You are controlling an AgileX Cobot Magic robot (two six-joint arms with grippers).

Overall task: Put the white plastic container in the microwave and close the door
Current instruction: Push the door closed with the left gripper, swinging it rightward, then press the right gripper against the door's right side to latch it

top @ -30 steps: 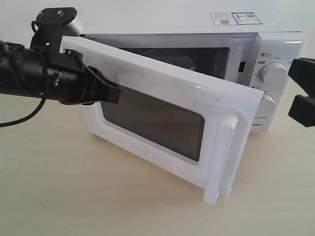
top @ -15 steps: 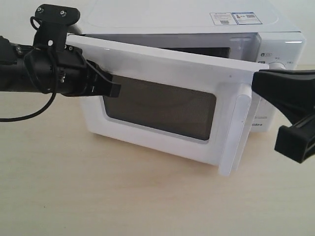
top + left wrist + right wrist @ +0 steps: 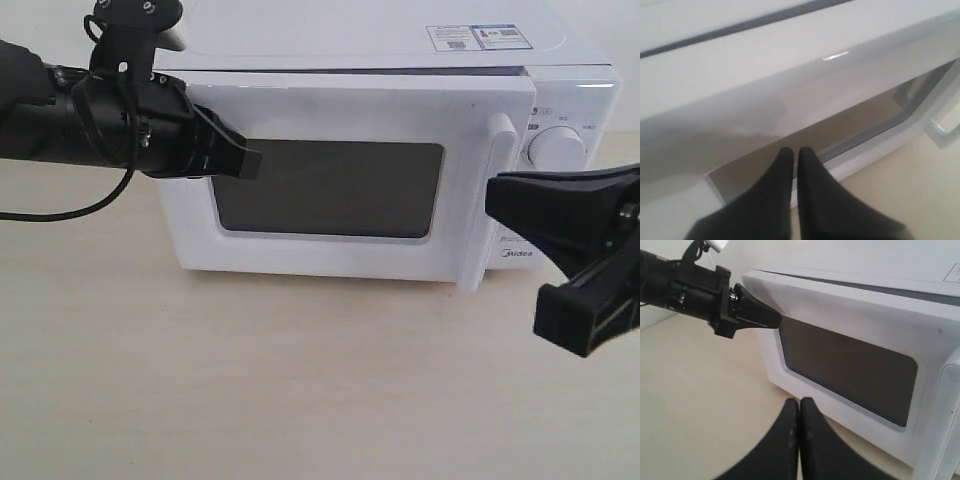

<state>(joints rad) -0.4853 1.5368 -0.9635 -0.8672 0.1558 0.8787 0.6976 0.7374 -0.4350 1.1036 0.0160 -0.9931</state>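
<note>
The white microwave [image 3: 330, 40] stands on the table with its door [image 3: 340, 105] swung flat against the front. The door's dark mesh window [image 3: 330, 190] hides the inside, so the white plastic container is out of view. My left gripper [image 3: 255, 162] is shut and empty, its tip touching the door at the window's upper left corner; it also shows as the left gripper [image 3: 792, 150] and the left gripper [image 3: 775, 319]. My right gripper [image 3: 492, 197] is shut and empty, hanging just in front of the vertical bar handle [image 3: 478, 255], seen from its wrist as the right gripper [image 3: 799, 401].
A round white dial [image 3: 555, 147] sits on the right panel, and stickers [image 3: 478, 37] lie on the microwave's top. The pale wooden table [image 3: 250, 380] spreads out in front. The left arm's black cable [image 3: 60, 212] hangs at the left.
The door has swung from half open to flat against the microwave, with my left gripper following it in. My right gripper came in from the right edge toward the handle.
</note>
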